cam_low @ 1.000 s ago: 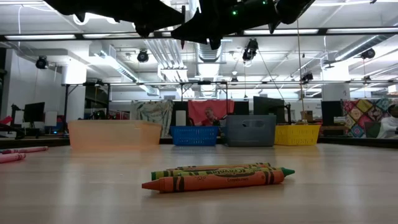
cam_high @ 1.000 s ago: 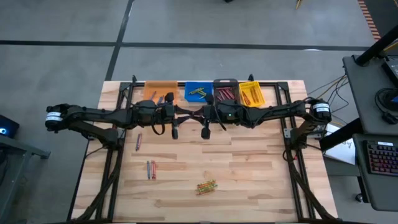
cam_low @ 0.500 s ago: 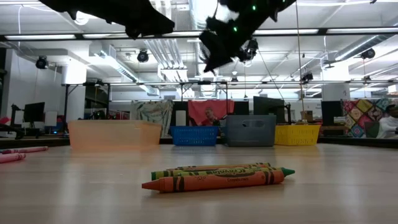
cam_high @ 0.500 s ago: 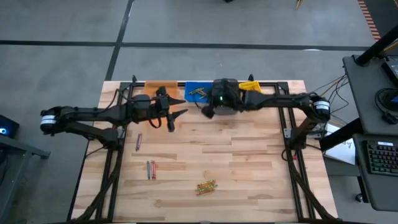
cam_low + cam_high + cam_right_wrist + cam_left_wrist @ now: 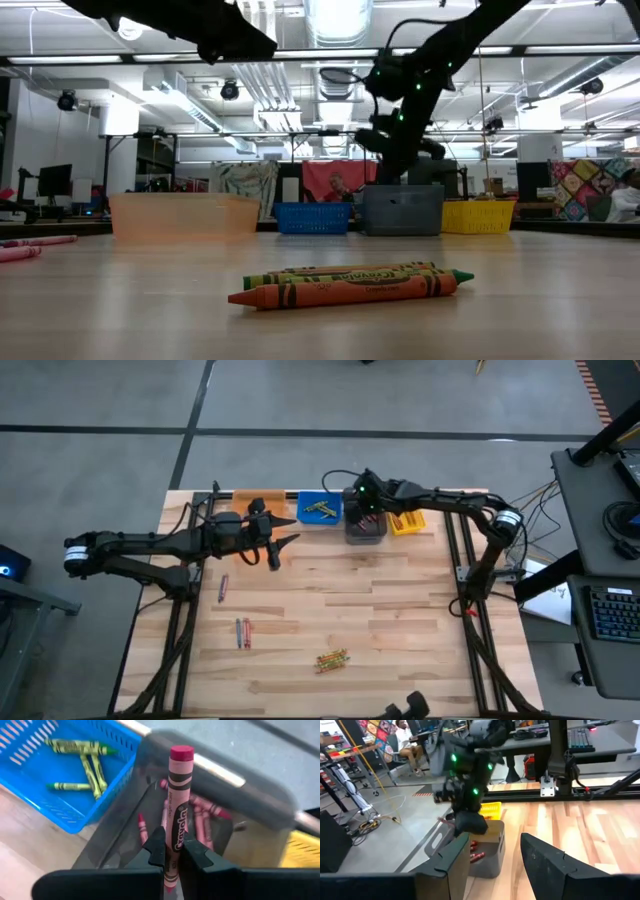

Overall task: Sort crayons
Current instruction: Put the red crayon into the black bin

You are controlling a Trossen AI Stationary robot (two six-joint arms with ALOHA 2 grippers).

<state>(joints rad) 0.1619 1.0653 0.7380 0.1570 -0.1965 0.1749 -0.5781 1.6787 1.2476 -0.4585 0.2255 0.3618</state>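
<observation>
My right gripper point(image 5: 362, 512) hangs over the grey bin point(image 5: 366, 530) at the far edge, shut on a red crayon point(image 5: 177, 805). Red crayons point(image 5: 202, 817) lie in that bin, and green-yellow ones point(image 5: 82, 757) in the blue bin point(image 5: 320, 510) beside it. My left gripper point(image 5: 284, 552) hovers open and holds nothing, in front of the orange bin point(image 5: 240, 502). Loose crayons lie flat on the table: one point(image 5: 222, 588), a pair point(image 5: 243, 632) and a green and orange bunch point(image 5: 332, 659). My right gripper pinches the red crayon between its two fingertips point(image 5: 159, 845) on the wrapped shaft point(image 5: 175, 837), toward the pointed end. The crayon lies along the fingers, its flat end point(image 5: 181, 753) sticking out ahead. It is lifted clear, slanting down over the grey bin's opening.
A yellow bin point(image 5: 405, 518) stands to the right of the grey one. A black frame rail point(image 5: 300, 492) runs along the far edge behind the bins. A bare stretch of wood point(image 5: 400, 610) lies between the bins and the loose crayons.
My right gripper has swung from beside my left gripper at mid-table toward the far edge, tipping downward and turning, and now stands over the grey bin. My left gripper has opened and drawn back slightly toward the left.
</observation>
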